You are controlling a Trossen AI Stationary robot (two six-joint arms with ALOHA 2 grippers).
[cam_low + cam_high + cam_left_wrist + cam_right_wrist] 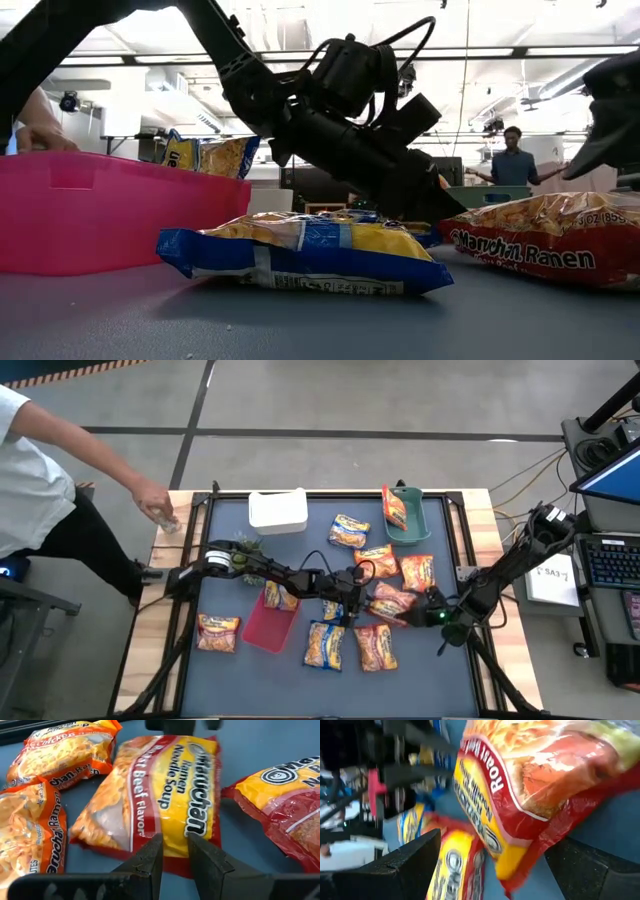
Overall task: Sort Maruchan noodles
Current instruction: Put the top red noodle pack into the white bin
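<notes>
Several Maruchan noodle packets lie flat on the dark mat. A red-trimmed Roast Beef packet (392,603) (165,795) lies between my two grippers. My left gripper (358,598) (175,852) is at its left end, fingers nearly closed on it. My right gripper (432,610) (492,845) is open wide at the packet's (535,775) right end, one finger on either side of it; I cannot tell whether they touch it. The low view shows my left gripper (420,195) pointing down behind a blue-trimmed packet (300,255). My left gripper pinches the short end edge (172,862) of the Roast Beef packet between its two fingers (150,860), about the middle of that edge. The fingers slant down from the table's left. The packet is tilted, its right end raised off the mat.
A pink bin holding one packet is at the left of the pile. A white box (277,510) and a green bin (412,525) with one packet stand at the far edge. A small plant (245,547) is under my left arm. A person's hand (158,508) reaches over the table's far left corner.
</notes>
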